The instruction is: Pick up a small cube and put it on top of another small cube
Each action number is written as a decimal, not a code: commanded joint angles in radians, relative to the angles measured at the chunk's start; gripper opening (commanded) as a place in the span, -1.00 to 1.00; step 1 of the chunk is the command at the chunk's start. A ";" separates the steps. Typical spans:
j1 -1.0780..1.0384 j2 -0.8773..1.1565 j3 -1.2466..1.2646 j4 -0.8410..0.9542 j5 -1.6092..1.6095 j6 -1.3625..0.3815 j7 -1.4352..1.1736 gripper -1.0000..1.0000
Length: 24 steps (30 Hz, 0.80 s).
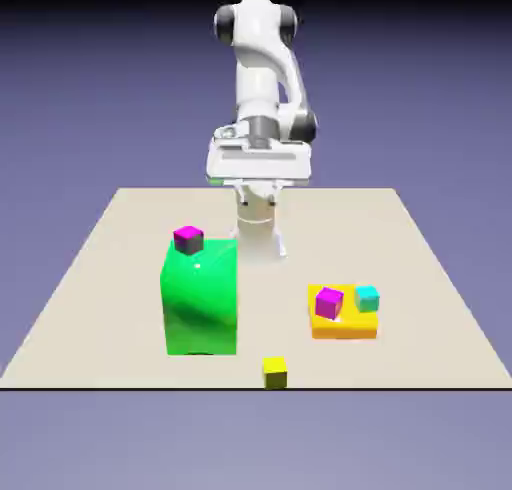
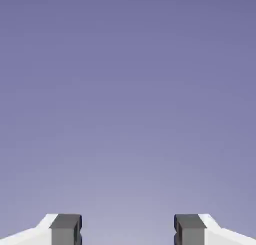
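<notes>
While the hand (image 2: pixel 127 231) hangs open and empty by the robot's base, seeing only backdrop, the yellow cube (image 1: pixel 275 371) lies well apart toward six o'clock at the desk's (image 1: pixel 120 268) near edge.

Even, bright rendered light, sharp throughout. A small white glint sits on the green block (image 1: pixel 200 298). Shadows are faint.
</notes>
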 commanded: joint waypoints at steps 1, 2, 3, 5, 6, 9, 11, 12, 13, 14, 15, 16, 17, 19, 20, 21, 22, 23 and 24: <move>0.002 0.036 0.000 0.020 0.000 -0.014 -0.001 0.00; 0.004 0.073 0.001 0.040 -0.001 -0.029 -0.002 0.00; 0.006 0.109 0.001 0.060 -0.001 -0.043 -0.003 0.00; 0.010 0.181 0.002 0.100 -0.002 -0.072 -0.004 0.00; 0.011 0.217 0.003 0.120 -0.002 -0.087 -0.005 0.00; 0.017 0.326 0.004 0.180 -0.003 -0.130 -0.008 0.00; 0.021 0.399 0.005 0.220 -0.003 -0.159 -0.010 0.00; 0.023 0.435 0.005 0.241 -0.004 -0.173 -0.011 0.00; 0.025 0.471 0.006 0.261 -0.004 -0.188 -0.012 0.00; 0.027 0.507 0.006 0.281 -0.004 -0.202 -0.013 0.00; 0.029 0.544 0.007 0.301 -0.005 -0.217 -0.013 0.00; 0.031 0.580 0.007 0.321 -0.005 -0.231 -0.014 0.00; 0.032 0.616 0.008 0.341 -0.005 -0.246 -0.015 0.00; 0.036 0.689 0.008 0.381 -0.006 -0.274 -0.017 0.00; 0.038 0.725 0.009 0.401 -0.006 -0.289 -0.018 0.00; 0.040 0.761 0.009 0.421 -0.006 -0.303 -0.019 0.00; 0.042 0.797 0.010 0.441 -0.007 -0.318 -0.020 0.00; 0.044 0.834 0.010 0.461 -0.007 -0.332 -0.021 0.00; 0.046 0.870 0.011 0.481 -0.007 -0.347 -0.021 0.00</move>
